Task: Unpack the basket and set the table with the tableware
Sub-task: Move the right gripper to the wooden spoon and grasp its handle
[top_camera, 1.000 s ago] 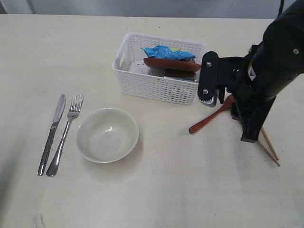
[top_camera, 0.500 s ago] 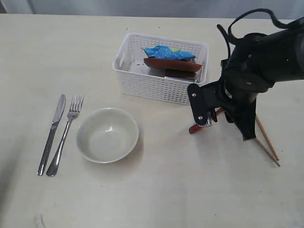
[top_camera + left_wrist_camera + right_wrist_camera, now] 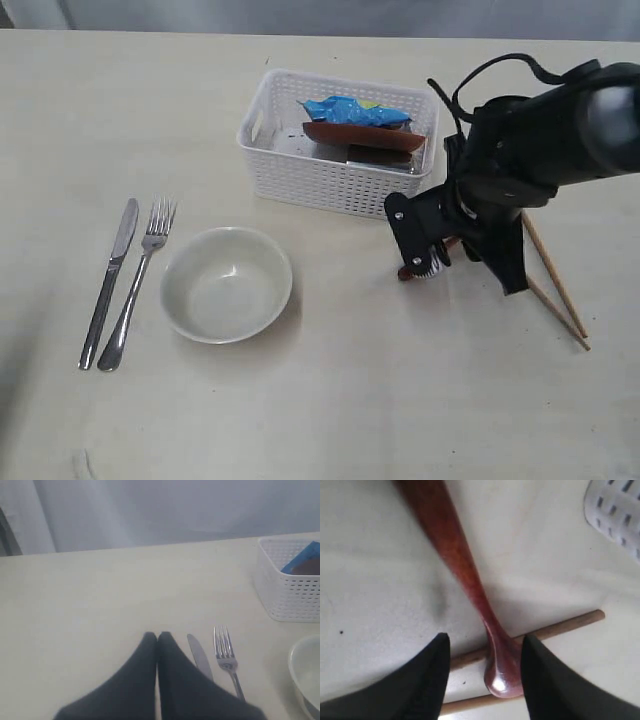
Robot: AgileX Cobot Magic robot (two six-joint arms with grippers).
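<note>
The right gripper (image 3: 483,645) hangs low over the table (image 3: 330,400) to the right of the basket (image 3: 330,180), its fingers (image 3: 427,680) spread apart on either side of the wooden spoon (image 3: 462,570) without pinching it. The spoon lies flat on the tabletop, one end resting across the two chopsticks (image 3: 555,280), the other poking out from under the arm toward the bowl (image 3: 227,283). The bowl sits upright near the middle of the table, and the knife (image 3: 110,280) and fork (image 3: 140,280) lie side by side just left of it. The basket holds a brown plate (image 3: 360,135) with a blue snack bag (image 3: 355,108) behind it. The left gripper (image 3: 157,636) hovers high, well away from the knife, with its fingers pressed together, holding nothing.
</note>
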